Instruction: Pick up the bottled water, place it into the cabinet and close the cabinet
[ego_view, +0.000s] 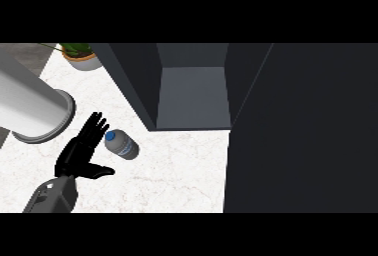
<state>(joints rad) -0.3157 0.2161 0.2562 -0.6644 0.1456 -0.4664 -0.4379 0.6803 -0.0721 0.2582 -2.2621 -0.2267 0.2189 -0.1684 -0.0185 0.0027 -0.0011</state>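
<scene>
Nearest the view is the grey forearm (50, 196), entering from the lower edge at the left and carrying the left hand (77, 153); the hand is open, its fingers (94, 128) straight and close together, the thumb (100, 171) stuck out sideways; it holds nothing. The bottled water (121, 144) stands on the white marble counter (177, 175) just beside those fingers, on their right, its blue cap towards the fingertips; whether it touches them cannot be told. Beyond it the cabinet (190, 97) is open, its grey floor bare in view; a broad dark panel (303, 130) fills the right side, judged to be the cabinet's open door. Well apart at the left sits a large white cylinder (29, 105); a potted plant (81, 57) stands at the far corner. The right hand is not in view. Judgement: the step in hand is the grasp, not yet made; it would be done well by bringing the palm square to the bottle's side, curling fingers and thumb round its body below the cap, then lifting straight before swinging towards the opening; a glancing touch could roll or tip the bottle.
</scene>
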